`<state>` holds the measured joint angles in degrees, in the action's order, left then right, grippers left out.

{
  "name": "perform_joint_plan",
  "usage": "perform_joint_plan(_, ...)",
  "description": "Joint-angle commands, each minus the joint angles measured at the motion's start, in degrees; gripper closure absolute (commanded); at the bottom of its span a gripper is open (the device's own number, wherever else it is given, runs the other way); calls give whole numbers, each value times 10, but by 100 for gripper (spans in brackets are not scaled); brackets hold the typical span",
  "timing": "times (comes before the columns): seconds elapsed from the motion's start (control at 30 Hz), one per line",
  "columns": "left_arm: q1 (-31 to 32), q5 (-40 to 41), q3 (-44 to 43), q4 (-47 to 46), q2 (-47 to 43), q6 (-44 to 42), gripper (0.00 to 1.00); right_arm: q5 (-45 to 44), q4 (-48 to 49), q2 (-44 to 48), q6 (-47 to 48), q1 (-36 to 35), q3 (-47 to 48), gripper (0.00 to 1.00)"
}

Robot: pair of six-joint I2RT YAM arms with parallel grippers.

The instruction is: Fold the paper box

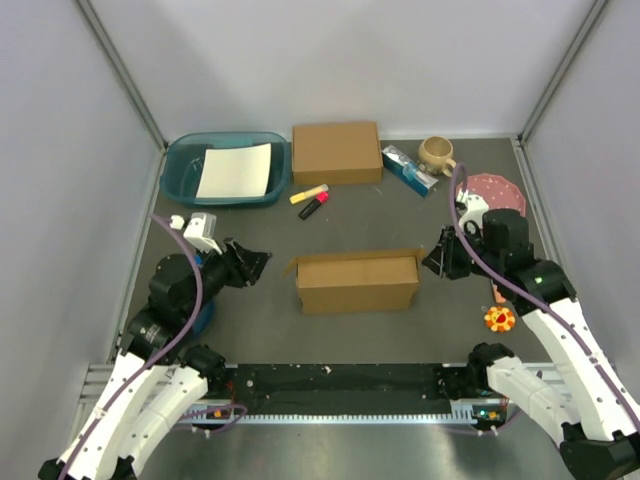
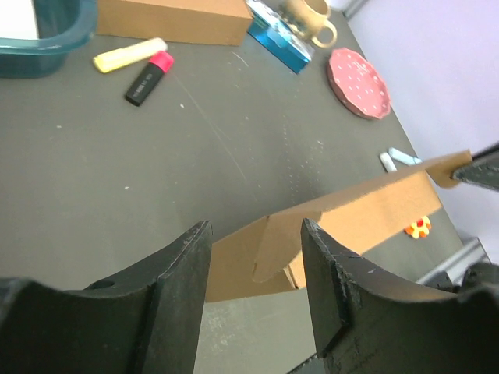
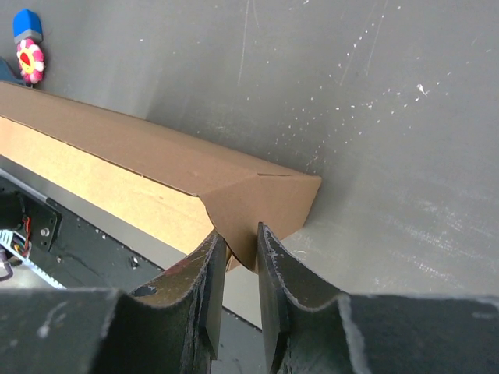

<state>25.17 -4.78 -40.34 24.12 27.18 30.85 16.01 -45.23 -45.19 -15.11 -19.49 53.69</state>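
The paper box (image 1: 357, 283) lies mid-table as a long, shallow brown tray with its walls raised and its end flaps loose. My right gripper (image 1: 432, 262) is at its right end. In the right wrist view its jaws (image 3: 238, 234) are drawn close around the box's rounded end flap (image 3: 249, 210), which fills the gap between the fingertips. My left gripper (image 1: 258, 265) hovers just left of the box, apart from it. In the left wrist view it (image 2: 256, 226) stands open with nothing between the fingers, and the left end flap (image 2: 281, 249) shows beyond them.
Along the back stand a teal bin (image 1: 185, 180) holding white paper (image 1: 234, 170), a smaller closed cardboard box (image 1: 336, 153), a yellow marker (image 1: 309, 193), a red-black marker (image 1: 314, 207), a blue carton (image 1: 409, 170), a mug (image 1: 436, 152) and a pink plate (image 1: 494, 190). A flower toy (image 1: 499, 319) lies near right.
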Motion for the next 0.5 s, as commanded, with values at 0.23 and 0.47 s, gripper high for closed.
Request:
perform_joint_plan(0.23, 1, -190, 48, -72, 25, -98, 47, 10, 23, 7, -6, -7, -3, 78)
perform_joint_plan(0.47, 1, -179, 61, -92, 19, -127, 51, 17, 27, 3, -12, -8, -6, 78)
